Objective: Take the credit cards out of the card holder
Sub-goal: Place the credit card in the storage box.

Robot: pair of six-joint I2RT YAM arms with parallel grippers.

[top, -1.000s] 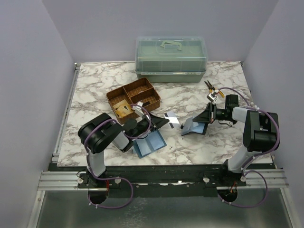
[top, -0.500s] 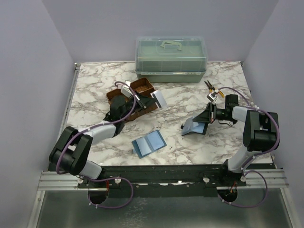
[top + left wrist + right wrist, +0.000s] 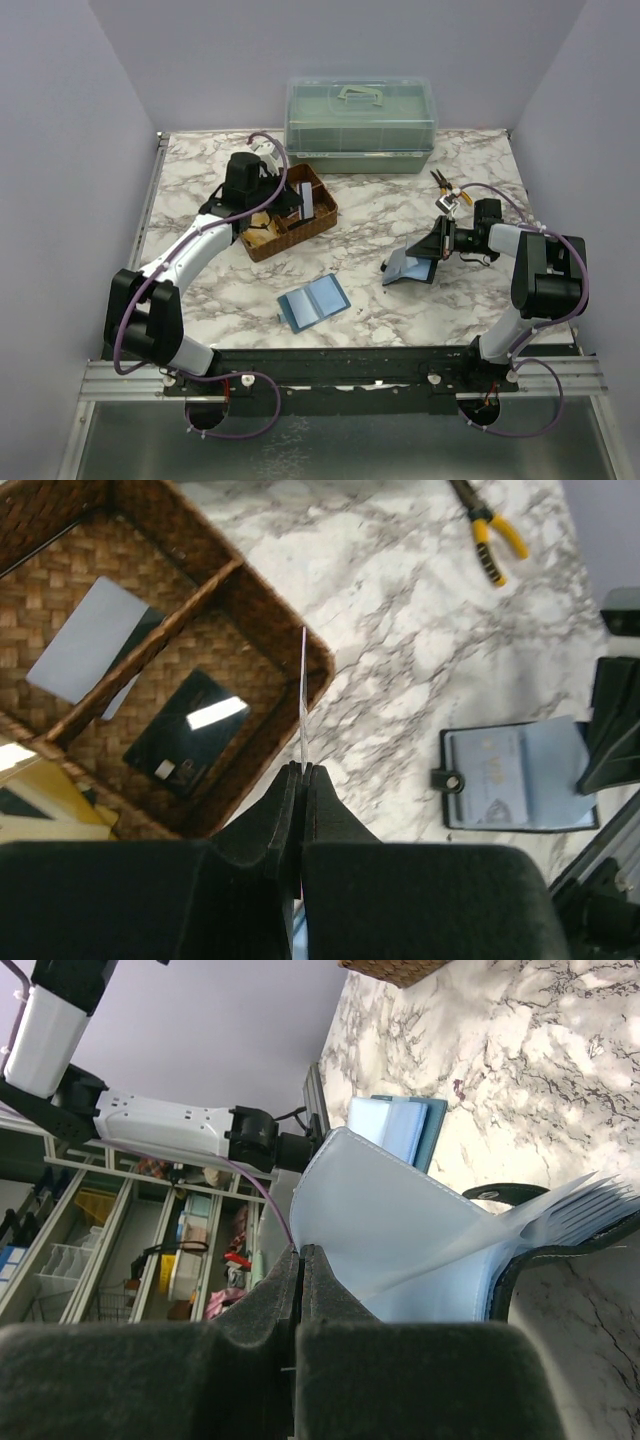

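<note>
A white marble table [image 3: 400,310] is seen from above, with two robot arms mounted at its 6 o'clock edge. A green storage box [image 3: 360,120] with a clear lid sits at 12 o'clock. A brown wicker basket [image 3: 295,238] with compartments sits at 10 o'clock. A light-blue folder [image 3: 313,302] lies open and flat at 6 o'clock. The black card holder [image 3: 408,266] stands open on the table at 4 o'clock, with its pale inner sleeves fanned out. The right gripper [image 3: 300,1252] is pressed together on one of those sleeves. The left gripper [image 3: 303,772] hangs above the basket and pinches a thin card [image 3: 303,690], seen edge-on. Below it, a pale card [image 3: 95,640] lies in one basket compartment and a dark card [image 3: 185,730] lies in the next. Yellow-handled pliers [image 3: 487,535] lie at 2 o'clock.
</note>
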